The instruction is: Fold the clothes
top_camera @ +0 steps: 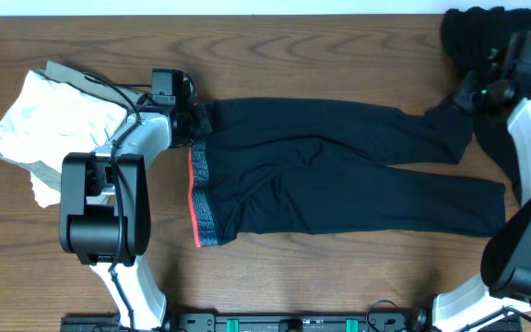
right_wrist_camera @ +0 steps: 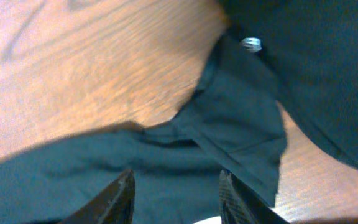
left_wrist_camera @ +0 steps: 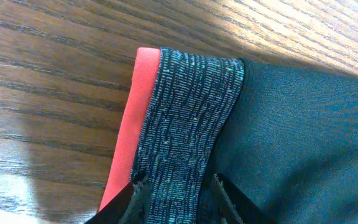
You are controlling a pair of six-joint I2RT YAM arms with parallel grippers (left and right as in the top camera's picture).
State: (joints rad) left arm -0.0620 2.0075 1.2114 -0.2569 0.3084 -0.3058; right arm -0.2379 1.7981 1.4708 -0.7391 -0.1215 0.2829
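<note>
Dark navy leggings [top_camera: 339,175] lie flat across the table, with the grey-and-coral waistband [top_camera: 201,198] at the left and both legs running right. My left gripper [top_camera: 198,120] is at the waistband's far corner. In the left wrist view its jaws [left_wrist_camera: 179,182] stand partly apart, the grey band [left_wrist_camera: 185,118] lying flat between the fingertips. My right gripper [top_camera: 469,93] is over the far leg's ankle end. Seen from the right wrist, it [right_wrist_camera: 176,177] is open above the dark fabric [right_wrist_camera: 166,162], gripping nothing. More black clothes [top_camera: 482,32] are heaped at the far right corner.
A crumpled white cloth [top_camera: 49,129] lies left of the left arm. Black fabric [top_camera: 496,138] trails down beside the right arm. Bare wooden table [top_camera: 339,277] shows in front of the leggings and behind them [top_camera: 321,55].
</note>
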